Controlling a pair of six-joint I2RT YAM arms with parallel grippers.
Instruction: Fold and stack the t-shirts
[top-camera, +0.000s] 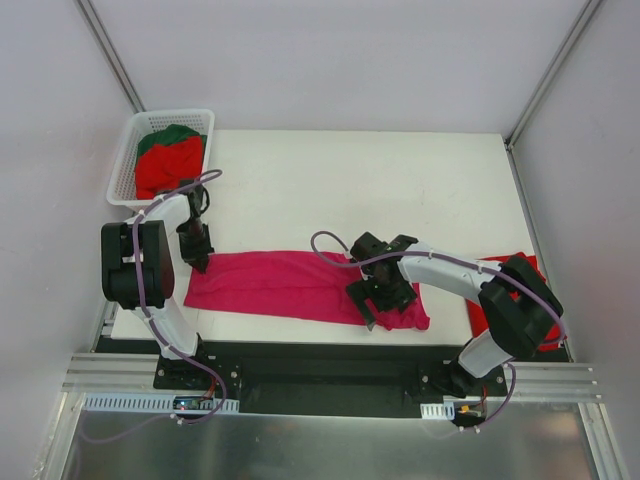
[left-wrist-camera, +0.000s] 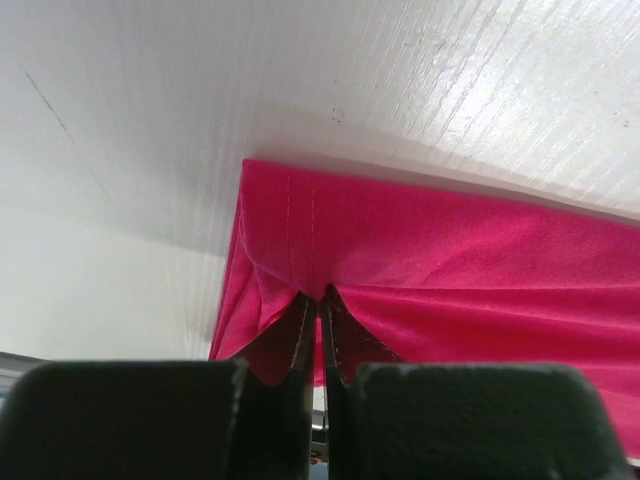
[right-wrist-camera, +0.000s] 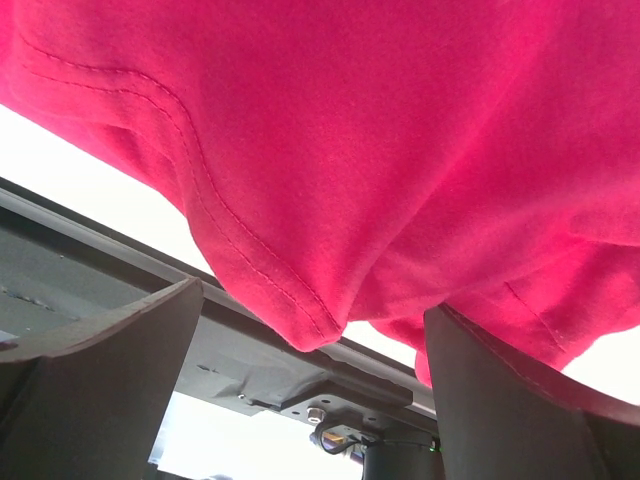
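Note:
A magenta-pink t-shirt (top-camera: 280, 285) lies as a long folded strip across the near part of the white table (top-camera: 380, 190). My left gripper (top-camera: 198, 263) stands at the strip's left end. In the left wrist view the left gripper (left-wrist-camera: 318, 300) is shut, pinching a fold of the magenta-pink t-shirt (left-wrist-camera: 450, 270) near its corner. My right gripper (top-camera: 378, 303) sits over the strip's right end. In the right wrist view the right gripper (right-wrist-camera: 315, 360) is open, its fingers (right-wrist-camera: 100, 380) wide apart, and a hemmed edge of the magenta-pink t-shirt (right-wrist-camera: 350, 130) hangs between them.
A white lattice basket (top-camera: 125, 160) at the far left corner holds a red shirt (top-camera: 165, 168) and a dark green one (top-camera: 170, 135). Another red shirt (top-camera: 479, 318) lies at the table's right edge, partly under the right arm. The black base rail (top-camera: 330, 360) runs along the front.

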